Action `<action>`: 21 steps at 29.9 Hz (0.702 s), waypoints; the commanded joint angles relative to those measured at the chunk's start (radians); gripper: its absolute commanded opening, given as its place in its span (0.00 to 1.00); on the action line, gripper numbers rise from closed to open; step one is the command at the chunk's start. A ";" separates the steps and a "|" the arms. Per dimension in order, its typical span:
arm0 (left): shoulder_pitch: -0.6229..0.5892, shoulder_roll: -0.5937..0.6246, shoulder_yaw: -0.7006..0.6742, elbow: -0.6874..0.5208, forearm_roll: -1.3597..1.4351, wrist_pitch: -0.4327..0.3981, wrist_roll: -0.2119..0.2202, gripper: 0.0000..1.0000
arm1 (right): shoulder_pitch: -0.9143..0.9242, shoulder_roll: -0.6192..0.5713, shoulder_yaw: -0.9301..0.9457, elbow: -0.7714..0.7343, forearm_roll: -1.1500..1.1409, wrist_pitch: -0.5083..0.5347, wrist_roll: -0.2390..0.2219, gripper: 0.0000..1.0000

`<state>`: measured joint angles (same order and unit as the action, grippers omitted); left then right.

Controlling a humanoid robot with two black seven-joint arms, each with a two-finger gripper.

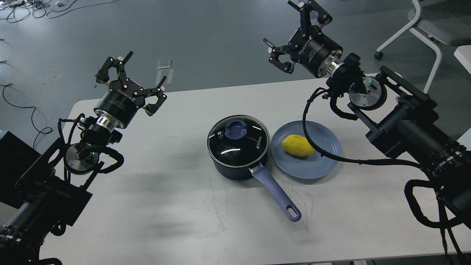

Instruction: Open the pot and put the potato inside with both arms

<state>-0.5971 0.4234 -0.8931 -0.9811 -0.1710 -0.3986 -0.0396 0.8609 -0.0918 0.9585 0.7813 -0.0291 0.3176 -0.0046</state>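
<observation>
A pale grey table (165, 206) fills the lower part of the view, its top marked with faint scuffs, and beyond it lies a dull grey floor (206, 33). Nearest on the table is the end of the pot's long lavender-blue handle (278, 193), with its loop hole pointing toward the front edge and a little to the right. The handle runs back to the pot (237, 149), a small dark saucepan standing upright near the middle of the table with its glass lid (238, 141) seated on it (a blue knob (236, 129) sits at the lid's centre). Touching or just beside the pot on its right is a flat light-blue plate (316, 167), and the yellow potato (298, 145) lies on it, left of its middle. A black cable from the right arm crosses above the plate just right of the potato. The left gripper (129, 79) hangs above the table's far left part, well apart from the pot, fingers spread wide and empty. The right gripper (292, 35) is raised beyond the far edge of the table, above and behind the plate, its fingers likewise splayed wide with nothing between them. Farther back, loose cables (33, 7) lie on the floor at upper left and a white chair (423, 29) stands at upper right.
</observation>
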 commanded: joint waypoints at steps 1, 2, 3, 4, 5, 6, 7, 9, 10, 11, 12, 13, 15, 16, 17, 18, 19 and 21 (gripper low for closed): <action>0.026 0.028 0.002 -0.074 0.004 0.000 0.003 0.98 | -0.023 -0.008 0.000 0.001 0.000 -0.002 0.000 1.00; 0.026 0.028 0.002 -0.074 0.004 0.000 0.003 0.98 | -0.023 -0.008 0.000 0.001 0.000 -0.002 0.000 1.00; 0.026 0.029 0.002 -0.079 0.010 0.003 0.000 0.98 | -0.029 -0.009 0.002 0.001 0.000 -0.002 0.000 1.00; 0.025 0.028 0.000 -0.079 0.015 0.007 -0.002 0.98 | -0.031 -0.009 0.002 0.003 0.000 -0.002 0.000 1.00; 0.022 0.026 0.000 -0.079 0.022 0.009 0.000 0.98 | -0.033 -0.009 0.003 0.004 0.000 0.000 0.000 1.00; 0.017 0.026 0.000 -0.073 0.024 0.015 -0.003 0.98 | -0.034 -0.011 0.002 0.007 0.000 0.000 0.000 1.00; 0.014 0.026 -0.001 -0.071 0.024 0.020 -0.003 0.98 | -0.034 -0.011 0.002 0.009 0.000 0.000 0.000 1.00; 0.013 0.026 -0.001 -0.062 0.024 0.027 -0.003 0.98 | -0.034 -0.011 0.000 0.010 -0.002 0.000 0.000 1.00; 0.013 0.026 0.000 -0.059 0.024 0.030 -0.003 0.98 | -0.033 -0.011 -0.001 0.010 -0.005 0.000 0.000 1.00; 0.013 0.022 0.002 -0.051 0.027 0.038 -0.002 0.98 | -0.033 -0.011 -0.003 0.012 -0.011 0.000 0.000 1.00; 0.013 0.018 0.002 -0.048 0.027 0.040 -0.002 0.98 | -0.033 -0.011 -0.004 0.012 -0.011 0.000 0.000 1.00; 0.013 0.011 0.002 -0.044 0.025 0.040 0.000 0.98 | -0.033 -0.013 -0.007 0.012 -0.012 0.000 0.000 1.00; 0.013 0.003 0.000 -0.039 0.025 0.040 0.000 0.98 | -0.033 -0.013 -0.011 0.015 -0.012 0.000 0.000 1.00; 0.013 -0.003 -0.003 -0.031 0.025 0.035 0.000 0.98 | -0.033 -0.016 -0.011 0.016 -0.014 0.000 0.000 1.00; 0.011 -0.009 -0.003 -0.027 0.025 0.037 0.003 0.98 | -0.031 -0.019 -0.011 0.019 -0.015 0.000 0.000 1.00; 0.011 -0.011 -0.001 -0.022 0.025 0.037 0.004 0.98 | -0.033 -0.022 -0.011 0.022 -0.015 0.000 0.000 1.00; 0.010 -0.015 0.000 -0.008 0.025 0.037 0.007 0.98 | -0.033 -0.028 -0.011 0.026 -0.015 0.000 0.000 1.00; 0.010 -0.015 0.000 0.006 0.025 0.037 0.009 0.98 | -0.033 -0.031 -0.011 0.027 -0.015 0.000 0.000 1.00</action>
<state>-0.5871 0.4121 -0.8938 -0.9959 -0.1453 -0.3608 -0.0342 0.8282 -0.1159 0.9480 0.8044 -0.0440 0.3176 -0.0045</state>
